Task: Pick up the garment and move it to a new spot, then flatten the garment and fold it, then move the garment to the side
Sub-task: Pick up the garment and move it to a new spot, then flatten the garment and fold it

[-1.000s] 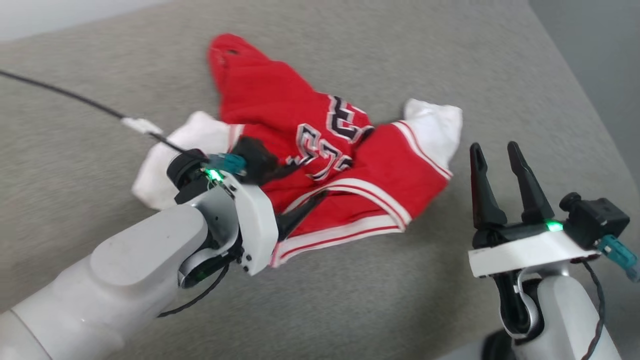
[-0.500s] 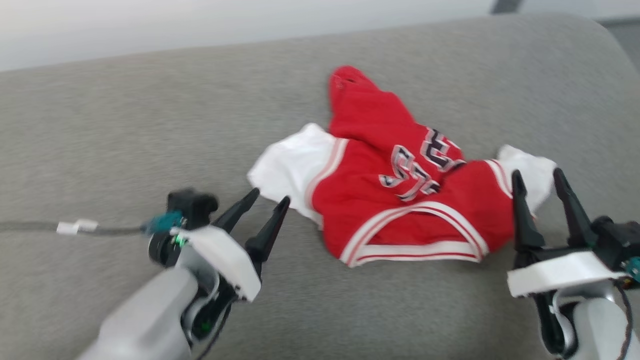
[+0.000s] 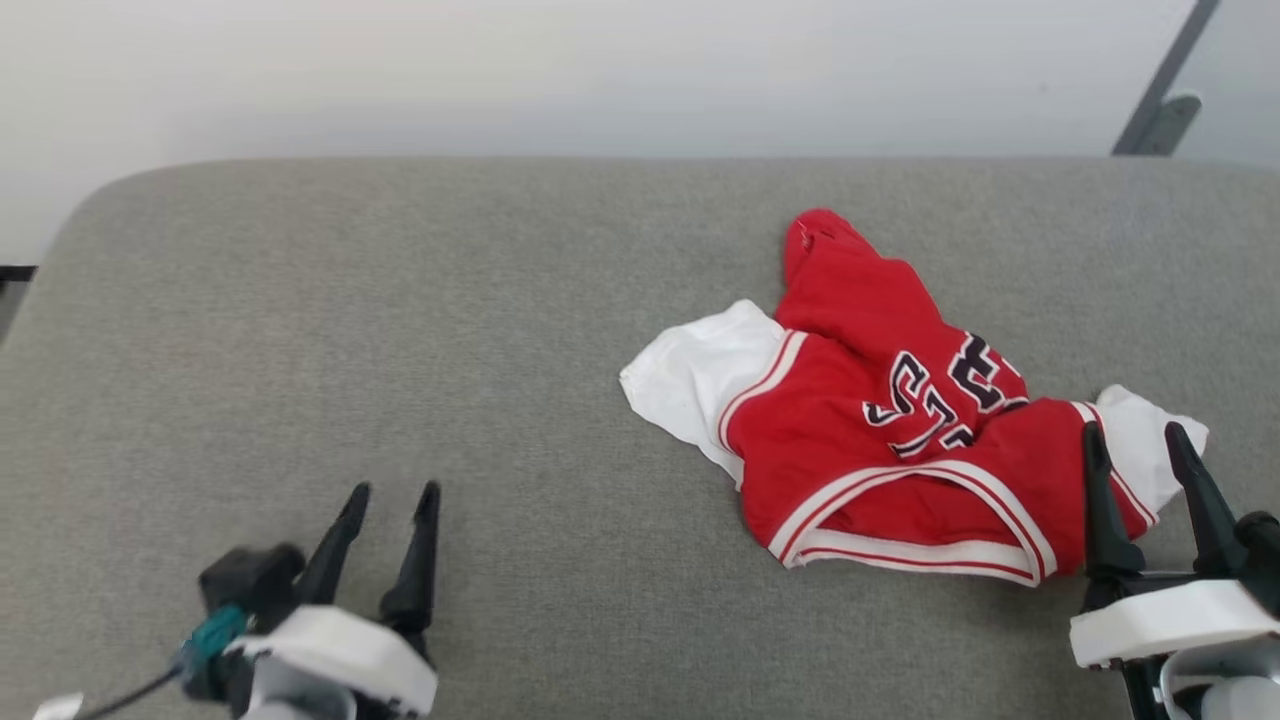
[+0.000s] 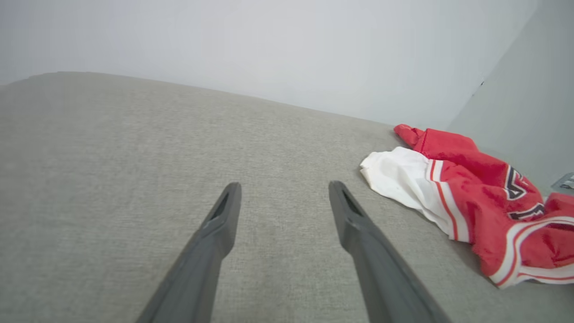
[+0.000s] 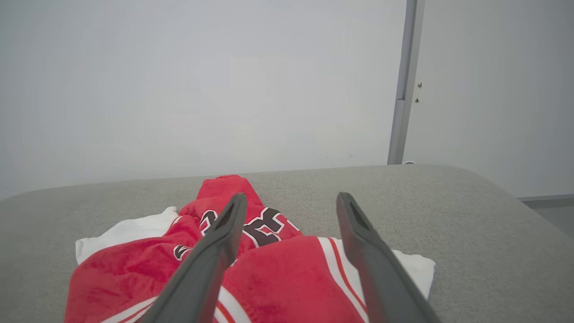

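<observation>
With the garment [image 3: 880, 440] crumpled on the right part of the grey cushion [image 3: 400, 330] and my left gripper [image 3: 394, 490] and right gripper [image 3: 1132, 430] both jaws apart and empty, I judge flattening is next: grasp its edges.

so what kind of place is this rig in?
Probably a bare indoor test room: a wide grey fabric-covered padded surface, a plain white wall behind it, a grey metal upright, and a crumpled red-and-white jersey shirt.

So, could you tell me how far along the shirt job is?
Nothing looks finished: the shirt lies crumpled on the grey cushion. Nothing is in hand; the left hand and right hand are both open and empty. Flattening, folding and moving aside remain.
</observation>
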Controlling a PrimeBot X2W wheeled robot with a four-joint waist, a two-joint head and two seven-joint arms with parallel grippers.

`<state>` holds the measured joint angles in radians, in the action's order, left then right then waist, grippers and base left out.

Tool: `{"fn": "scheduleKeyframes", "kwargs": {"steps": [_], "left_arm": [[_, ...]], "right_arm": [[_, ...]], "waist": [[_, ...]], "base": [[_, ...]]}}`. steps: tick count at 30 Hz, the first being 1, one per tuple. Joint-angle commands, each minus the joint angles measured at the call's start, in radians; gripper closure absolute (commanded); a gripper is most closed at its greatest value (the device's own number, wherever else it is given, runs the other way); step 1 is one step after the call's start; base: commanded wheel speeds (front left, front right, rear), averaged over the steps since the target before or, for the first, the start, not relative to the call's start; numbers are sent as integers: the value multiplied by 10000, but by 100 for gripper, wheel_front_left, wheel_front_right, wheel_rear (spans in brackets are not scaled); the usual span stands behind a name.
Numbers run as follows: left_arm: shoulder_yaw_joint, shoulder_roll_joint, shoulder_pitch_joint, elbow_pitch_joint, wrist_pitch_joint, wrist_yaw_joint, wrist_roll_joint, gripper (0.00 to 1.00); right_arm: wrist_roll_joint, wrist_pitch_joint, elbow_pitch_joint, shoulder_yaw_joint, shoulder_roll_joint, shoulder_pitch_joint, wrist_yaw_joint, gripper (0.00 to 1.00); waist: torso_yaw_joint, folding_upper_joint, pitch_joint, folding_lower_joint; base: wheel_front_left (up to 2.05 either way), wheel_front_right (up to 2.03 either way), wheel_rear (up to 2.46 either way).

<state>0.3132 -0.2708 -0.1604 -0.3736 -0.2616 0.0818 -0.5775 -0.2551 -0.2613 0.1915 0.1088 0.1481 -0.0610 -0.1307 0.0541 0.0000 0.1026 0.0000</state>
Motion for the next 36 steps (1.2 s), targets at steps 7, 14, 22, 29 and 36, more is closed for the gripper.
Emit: {"fn": "scheduleKeyframes", "kwargs": {"steps": [7, 14, 22, 29, 36], "left_arm": [[-2087, 743, 1600, 1047, -36, 335, 1699, 0], [-2971, 1094, 2050, 1499, -36, 474, 2349, 0], [-2956, 1310, 2017, 1651, -37, 497, 2778, 0], [-1257, 492, 202, 1449, -37, 501, 2688, 0], [1902, -791, -3480, 249, 1971, 493, 452, 0]], "right_arm": [[130, -51, -421, 237, -125, 563, -1, 0], [224, -52, -622, 402, -317, 949, -1, 0], [209, -52, -635, 408, -415, 870, -1, 0], [102, -52, -751, 216, -515, 268, -1, 0], [-117, -51, -673, -103, -675, -379, 1, 0]], "waist": [[64, 0, -436, 0], [-72, 0, -455, 0], [-231, 0, -444, 0], [-493, 0, 355, 0], [-1099, 0, 1185, 0]], "base": [[0, 0, 0], [0, 0, 0], [0, 0, 0], [0, 0, 0], [0, 0, 0]]}}
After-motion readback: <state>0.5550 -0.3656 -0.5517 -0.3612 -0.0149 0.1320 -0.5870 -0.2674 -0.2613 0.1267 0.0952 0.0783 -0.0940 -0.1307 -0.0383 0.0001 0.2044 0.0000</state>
